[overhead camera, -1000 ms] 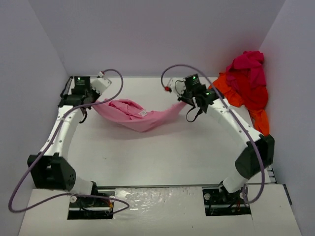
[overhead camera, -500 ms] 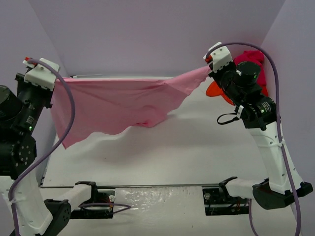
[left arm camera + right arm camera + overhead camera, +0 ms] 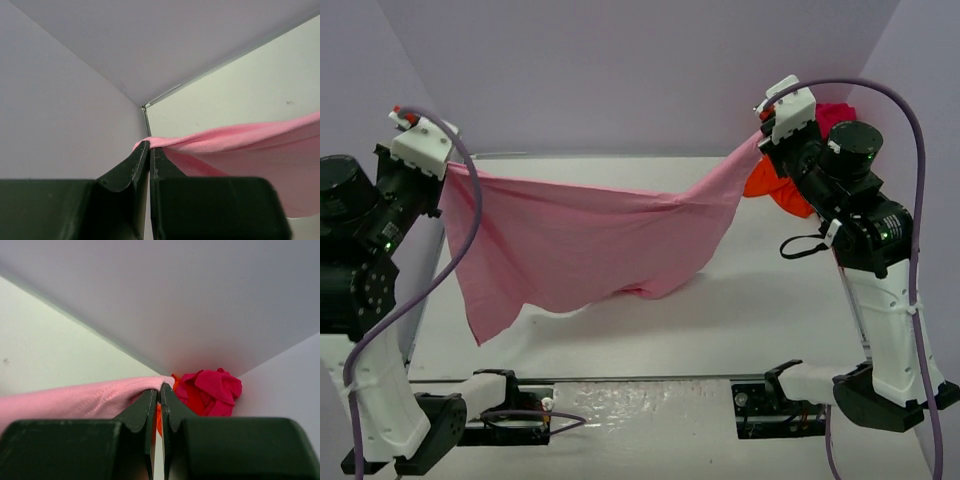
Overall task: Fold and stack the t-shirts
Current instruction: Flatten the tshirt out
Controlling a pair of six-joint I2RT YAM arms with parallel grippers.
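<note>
The pink t-shirt (image 3: 590,235) hangs spread wide above the bench (image 3: 770,300), with the left claw (image 3: 445,165) clenched on one top corner and the right claw (image 3: 760,135) clenched on the other. Beyond the right claw, the orange and red t-shirts (image 3: 770,188) sit heaped in the far corner.

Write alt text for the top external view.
A light pink t-shirt hangs spread wide, its upper ends pinched in the shut jaws of the raised left arm and right arm. A heap of orange and red shirts sits partly behind the right arm.
</note>
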